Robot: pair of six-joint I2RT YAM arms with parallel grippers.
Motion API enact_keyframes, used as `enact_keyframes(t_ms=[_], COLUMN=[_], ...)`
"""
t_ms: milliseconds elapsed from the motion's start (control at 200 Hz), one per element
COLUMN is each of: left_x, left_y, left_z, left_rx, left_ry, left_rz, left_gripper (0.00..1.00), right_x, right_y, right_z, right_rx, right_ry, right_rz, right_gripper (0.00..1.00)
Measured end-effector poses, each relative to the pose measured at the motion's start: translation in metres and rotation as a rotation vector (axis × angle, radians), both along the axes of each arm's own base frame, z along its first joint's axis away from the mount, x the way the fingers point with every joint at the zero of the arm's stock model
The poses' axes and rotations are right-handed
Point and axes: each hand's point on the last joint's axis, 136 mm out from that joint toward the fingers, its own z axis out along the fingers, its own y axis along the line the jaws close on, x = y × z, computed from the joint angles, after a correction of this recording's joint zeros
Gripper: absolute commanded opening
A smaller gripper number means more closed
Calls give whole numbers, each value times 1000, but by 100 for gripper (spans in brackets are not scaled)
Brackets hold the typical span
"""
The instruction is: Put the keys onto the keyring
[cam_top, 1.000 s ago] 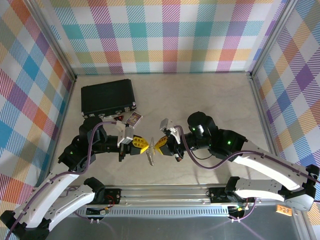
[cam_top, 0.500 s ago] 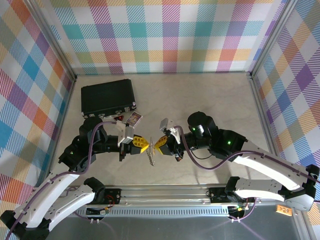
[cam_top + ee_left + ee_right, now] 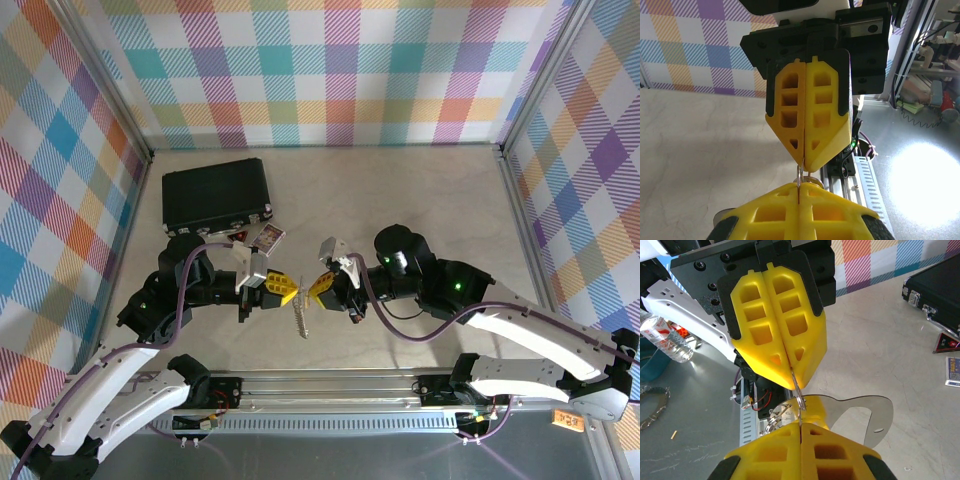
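Observation:
My left gripper (image 3: 288,291) and right gripper (image 3: 317,287) meet tip to tip over the middle of the table, both shut. A thin silver wire of the keyring (image 3: 797,395) runs between the two pairs of yellow fingertips, and each pair pinches it. In the left wrist view the same wire of the keyring (image 3: 800,175) passes from my left gripper (image 3: 800,186) up to the right gripper (image 3: 804,161). A flat silver plate (image 3: 860,412) and small silver pieces (image 3: 776,416) hang from the ring; the plate (image 3: 302,320) dangles below. The yellow-headed key cannot be told apart from the fingertips.
A black rectangular case (image 3: 216,196) lies at the back left, with small cards (image 3: 268,237) just in front of it. The aluminium rail (image 3: 330,385) runs along the near edge. Plaid walls close in the left, back and right sides.
Both arms hold their pose. The hanging silver plate has swung slightly and hangs straighter.

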Motion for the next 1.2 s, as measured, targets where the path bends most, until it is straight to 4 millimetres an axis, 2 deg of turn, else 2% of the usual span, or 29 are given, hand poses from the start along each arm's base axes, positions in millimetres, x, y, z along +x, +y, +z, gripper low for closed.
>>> enact_keyframes(t_ms=[350, 1200], left_x=[1, 1], left_y=[0, -1], left_z=[2, 2], left_rx=[-8, -9], left_ry=[-11, 0], left_rz=[0, 1], left_gripper=[0, 0], right_x=[1, -1], right_y=[-4, -1], right_z=[6, 4], right_rx=[13, 17], right_ry=[-16, -9], right_rz=[-16, 2], right_gripper=[0, 0])
